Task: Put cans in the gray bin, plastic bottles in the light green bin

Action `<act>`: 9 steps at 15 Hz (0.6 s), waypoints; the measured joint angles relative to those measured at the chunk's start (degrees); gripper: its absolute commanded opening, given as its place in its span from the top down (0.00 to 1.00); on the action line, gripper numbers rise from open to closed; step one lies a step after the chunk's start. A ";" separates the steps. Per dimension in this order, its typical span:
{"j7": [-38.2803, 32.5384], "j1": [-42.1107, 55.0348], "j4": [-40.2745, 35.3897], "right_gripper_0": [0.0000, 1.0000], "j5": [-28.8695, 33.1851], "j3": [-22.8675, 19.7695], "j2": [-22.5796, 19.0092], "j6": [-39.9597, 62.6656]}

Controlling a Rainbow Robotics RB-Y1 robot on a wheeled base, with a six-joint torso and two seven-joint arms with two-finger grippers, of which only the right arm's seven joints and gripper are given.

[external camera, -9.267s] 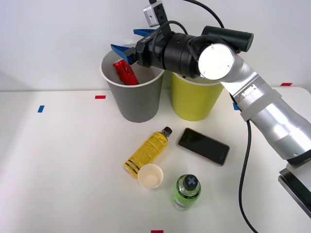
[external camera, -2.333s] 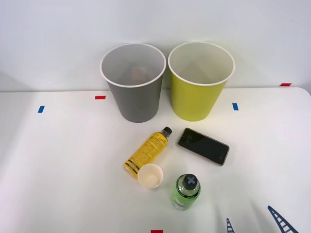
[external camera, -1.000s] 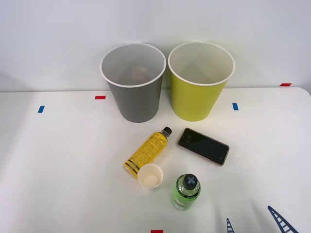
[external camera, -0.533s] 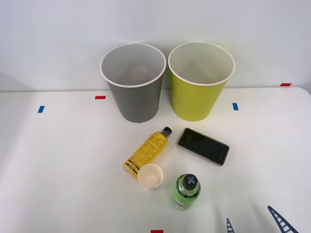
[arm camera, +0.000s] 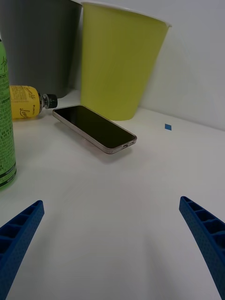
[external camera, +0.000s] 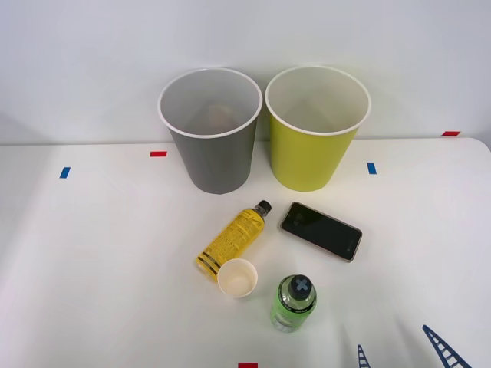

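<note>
The gray bin (external camera: pixel 211 161) and the light green bin (external camera: pixel 311 157) stand side by side at the back of the table. A faint reddish shape low inside the gray bin may be the can (external camera: pixel 221 115). The yellow bottle (external camera: pixel 232 241) lies on its side in front of the bins. Nearer the front, the green bottle (external camera: pixel 294 303) stands upright. My right gripper (external camera: pixel 403 354) is open and empty at the front right, a short way right of the green bottle (arm camera: pixel 5 136). The wrist view looks between the fingers (arm camera: pixel 18 239) towards the light green bin (arm camera: pixel 122 61).
A black phone (external camera: pixel 321 230) lies flat between the bottles and the light green bin, straight ahead of the gripper (arm camera: pixel 112 234) in the wrist view. A white paper cup (external camera: pixel 237 277) stands against the yellow bottle's base. Small red and blue tape marks dot the table.
Since the earliest frame the arm has pulled back from over the gray bin, where the red can lay, to the front right. Nothing has moved in the last two seconds.
</note>
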 measured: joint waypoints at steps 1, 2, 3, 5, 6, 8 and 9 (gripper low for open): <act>0.00 0.00 0.00 0.00 0.00 0.00 0.00 0.00; 0.00 0.00 0.00 0.00 0.00 0.00 0.00 0.00; 0.00 0.00 0.00 0.00 0.00 0.00 0.00 0.00; 0.00 0.00 0.00 0.00 0.00 0.00 0.00 0.00; 0.00 0.00 0.00 0.00 0.00 0.00 0.00 0.00; 0.00 0.00 0.00 0.00 0.00 0.00 0.00 0.00; 0.00 0.00 0.00 0.00 0.00 0.00 0.00 0.00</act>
